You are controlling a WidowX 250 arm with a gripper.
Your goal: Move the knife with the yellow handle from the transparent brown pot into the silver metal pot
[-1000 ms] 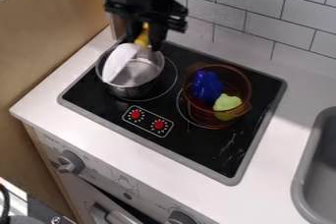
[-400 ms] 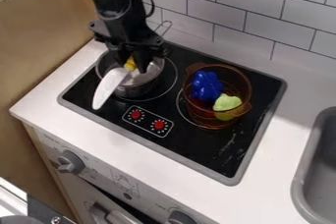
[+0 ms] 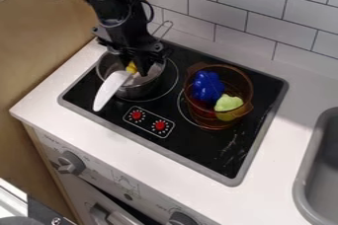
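End effector [image 3: 133, 66] hangs at upper left of frame, over metal pot [image 3: 138, 91], at yellow end of white-bladed knife [image 3: 109, 90], blade slanting out past pot's rim; cannot tell if open or gripping.

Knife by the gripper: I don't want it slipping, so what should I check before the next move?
1. Gripper at the metal pot: ok.
2. Yellow handle of the knife at the gripper: ok.
3. Handle firmly gripped: cannot tell.
4. White blade within the metal pot: not ok, it slants out past the rim.
5. Metal pot upright on the stovetop: ok.
6. Blade apart from the amber pot: ok.
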